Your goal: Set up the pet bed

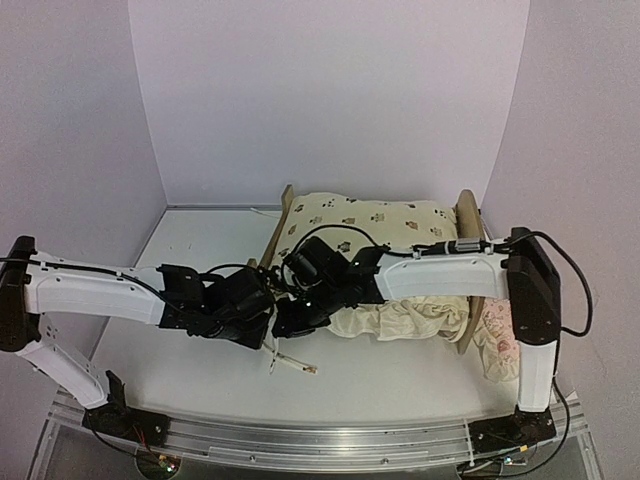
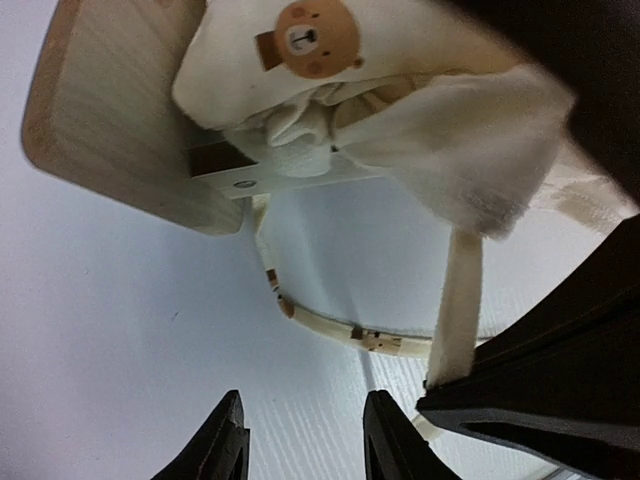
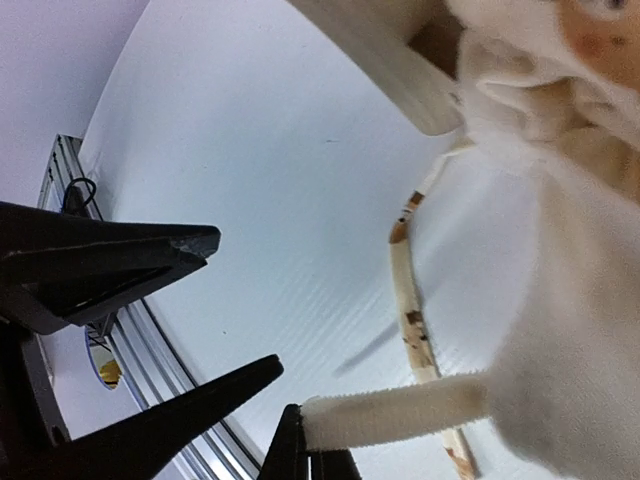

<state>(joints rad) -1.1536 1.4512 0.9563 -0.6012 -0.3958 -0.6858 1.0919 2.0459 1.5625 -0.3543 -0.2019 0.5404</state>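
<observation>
Rate pet bed [image 1: 468, 212] as light, stiff wood; grip at end board [image 2: 110, 110]. Note right hand [image 3: 305, 440] pinching cushion tie [image 3: 400, 410], left hand [image 2: 303, 410] parted, empty.

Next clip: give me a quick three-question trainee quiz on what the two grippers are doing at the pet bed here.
1. True or false: the left gripper grips a tie.
2. What does the right gripper pinch? A) the wooden footboard B) a plain cream tie of the cushion C) the pink pillow
3. Fill in: the loose printed tie lies on the ____ in front of the pet bed.
Key: 1 false, it is open with nothing in it. 2 B. 3 table.
</observation>
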